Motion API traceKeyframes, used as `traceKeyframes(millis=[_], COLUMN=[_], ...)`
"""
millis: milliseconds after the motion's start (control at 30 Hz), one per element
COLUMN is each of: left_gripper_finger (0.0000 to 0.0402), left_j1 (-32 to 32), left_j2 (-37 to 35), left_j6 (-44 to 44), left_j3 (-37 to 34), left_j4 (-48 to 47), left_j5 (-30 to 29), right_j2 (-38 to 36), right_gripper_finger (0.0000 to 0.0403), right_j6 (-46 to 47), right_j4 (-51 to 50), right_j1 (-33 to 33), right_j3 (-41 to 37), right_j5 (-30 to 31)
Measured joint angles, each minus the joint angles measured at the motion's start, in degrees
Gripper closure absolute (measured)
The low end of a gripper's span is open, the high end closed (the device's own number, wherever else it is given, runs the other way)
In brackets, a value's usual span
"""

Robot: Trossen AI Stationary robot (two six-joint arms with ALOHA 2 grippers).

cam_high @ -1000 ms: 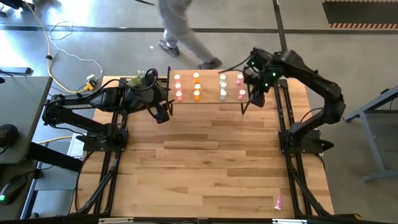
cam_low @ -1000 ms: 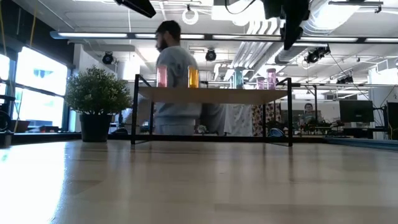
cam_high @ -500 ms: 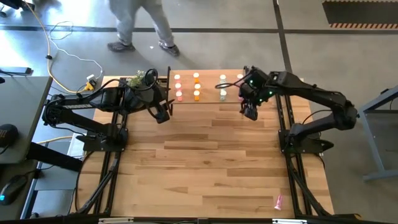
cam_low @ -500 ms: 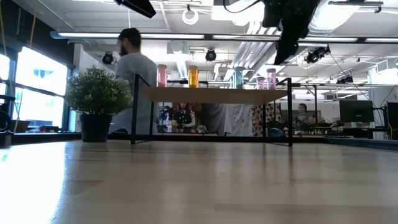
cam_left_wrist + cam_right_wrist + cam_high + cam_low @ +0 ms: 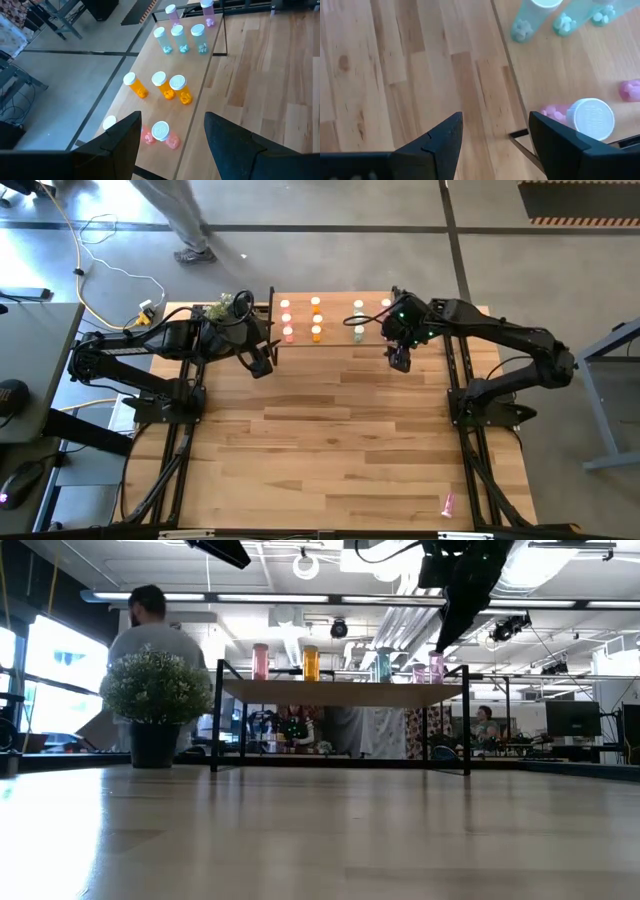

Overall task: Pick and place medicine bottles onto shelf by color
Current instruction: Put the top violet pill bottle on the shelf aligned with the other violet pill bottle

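The medicine bottles [image 5: 170, 89] stand upright on the shelf [image 5: 335, 343] in colour groups: pink ones at one end, then orange, then pale green, then more pink at the far end. One pink bottle [image 5: 448, 503] lies apart on its side at the near right edge of the desk [image 5: 320, 440], well away from everything else. Judging by that, the step in hand is the right arm's move off the shelf toward that stray. Doing it well means lifting clear of the standing bottles, then coming down over the lying bottle with the fingers spanning its round body across the axis, since a smooth cylinder on its side will likely roll if nudged. The right end effector [image 5: 399, 358] hangs just in front of the shelf's right end, fingers apart and holding nothing. The left end effector [image 5: 262, 363] waits at the shelf's left end, fingers likewise apart and empty. The bottles are small translucent tinted cylinders with flat pale caps, and pills show through at their bases. The shelf is a flat light-wood board on thin black metal legs. The desk is pale plank wood with visible grain. A potted plant [image 5: 156, 700] stands beside the shelf.
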Motion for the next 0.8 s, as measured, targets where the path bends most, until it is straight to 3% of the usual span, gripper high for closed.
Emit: traceKeyframes(millis=[800], left_gripper_finger=[0.0195], left_j1=[0.0], left_j2=[0.0], left_j6=[0.0], left_j3=[0.0], left_j4=[0.04], left_j5=[-0.19], right_j2=[1.2], right_gripper_finger=[0.0183], right_j6=[-4.46], right_j4=[0.3], right_j1=[-1.52], right_j3=[0.0], right_j5=[2.6])
